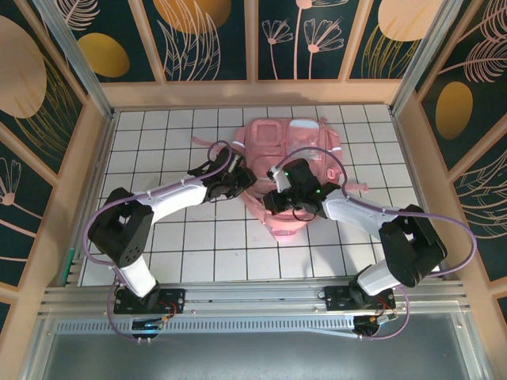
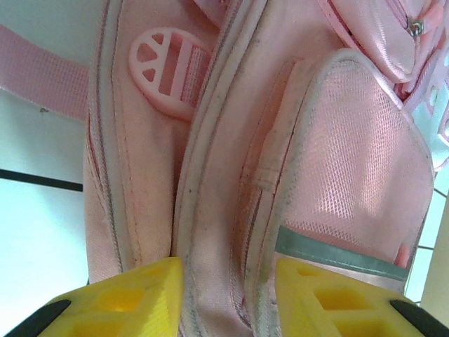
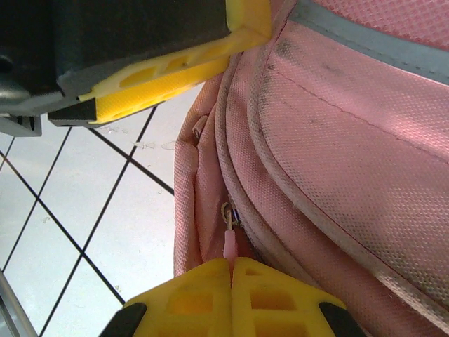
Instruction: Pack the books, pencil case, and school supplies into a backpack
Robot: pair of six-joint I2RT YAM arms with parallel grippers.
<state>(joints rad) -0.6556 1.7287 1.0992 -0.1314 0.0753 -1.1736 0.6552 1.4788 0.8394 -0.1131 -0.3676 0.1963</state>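
The matte pink backpack (image 1: 297,146) lies flat in the middle of the white tiled table. My left gripper (image 1: 242,180) is at its left side, and its yellow fingers (image 2: 130,298) are open around a thick fold of the backpack's side seam (image 2: 224,232). My right gripper (image 3: 231,270) is shut on the small pink zipper pull (image 3: 229,242) at the backpack's near edge (image 3: 351,140). One of the left gripper's fingers (image 3: 168,77) shows close above it. The books, pencil case and school supplies are out of view.
Pink straps trail from the backpack to the left (image 1: 207,142) and right (image 1: 356,188). A pink plastic buckle (image 2: 168,70) sits on the side strap. Wooden walls (image 1: 87,174) close in the table on three sides, and bare tiles (image 1: 206,245) lie in front.
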